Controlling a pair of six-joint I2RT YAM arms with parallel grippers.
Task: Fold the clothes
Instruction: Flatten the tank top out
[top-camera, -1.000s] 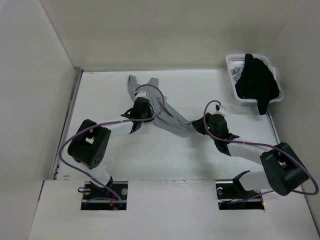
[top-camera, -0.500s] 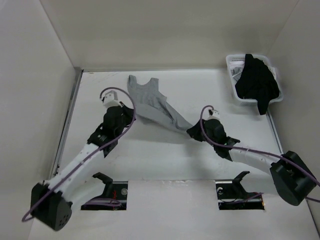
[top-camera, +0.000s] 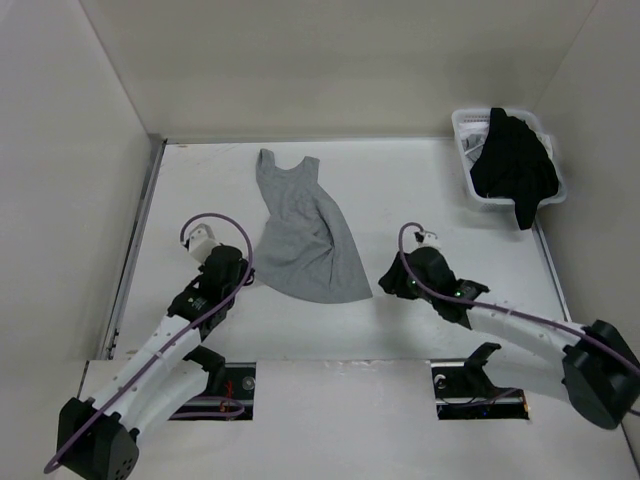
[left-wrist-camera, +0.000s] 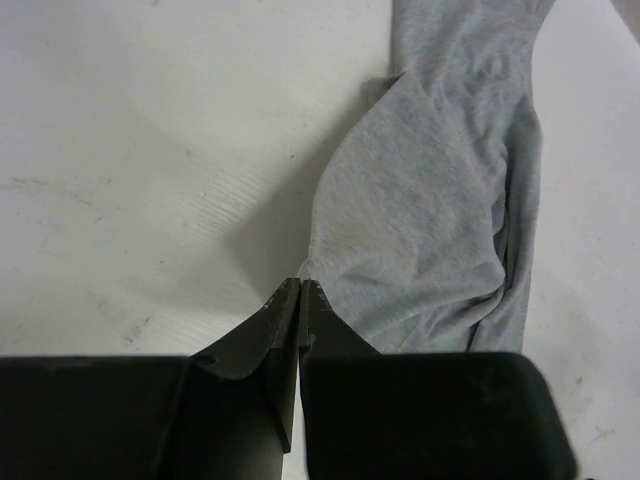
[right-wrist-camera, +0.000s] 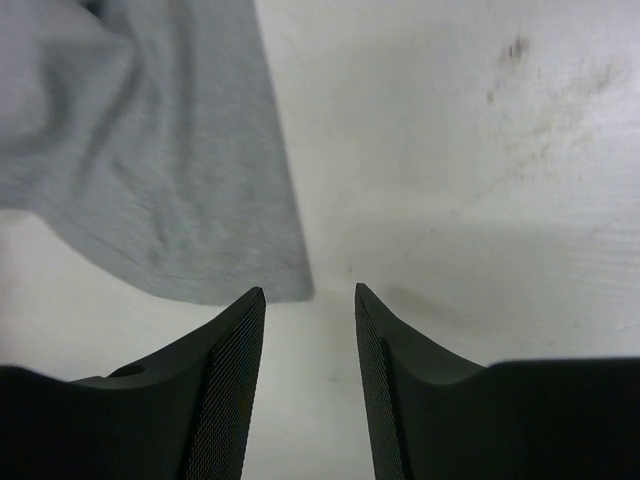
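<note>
Lying flat on the table (top-camera: 420, 190), hem nearest, the grey tank dress (top-camera: 305, 235) is flanked at its hem corners by the left gripper (left-wrist-camera: 301, 290) (pressed together, possibly pinching) and the spread right gripper (right-wrist-camera: 309, 292).

White table (top-camera: 200, 190) — grey dress (top-camera: 305, 240) at centre, basket (top-camera: 465, 135) far right.

surface: white table (top-camera: 450, 190), faintly scuffed (smudges (right-wrist-camera: 530, 100) clearest in the right wrist view) | enclosure: plain off-white back wall (top-camera: 330, 70), left wall (top-camera: 70, 200), right wall (top-camera: 600, 150) | near edge: white board (top-camera: 340, 420) with two rectangular cut-outs (top-camera: 205, 392) | light: even, soft shadows
</note>
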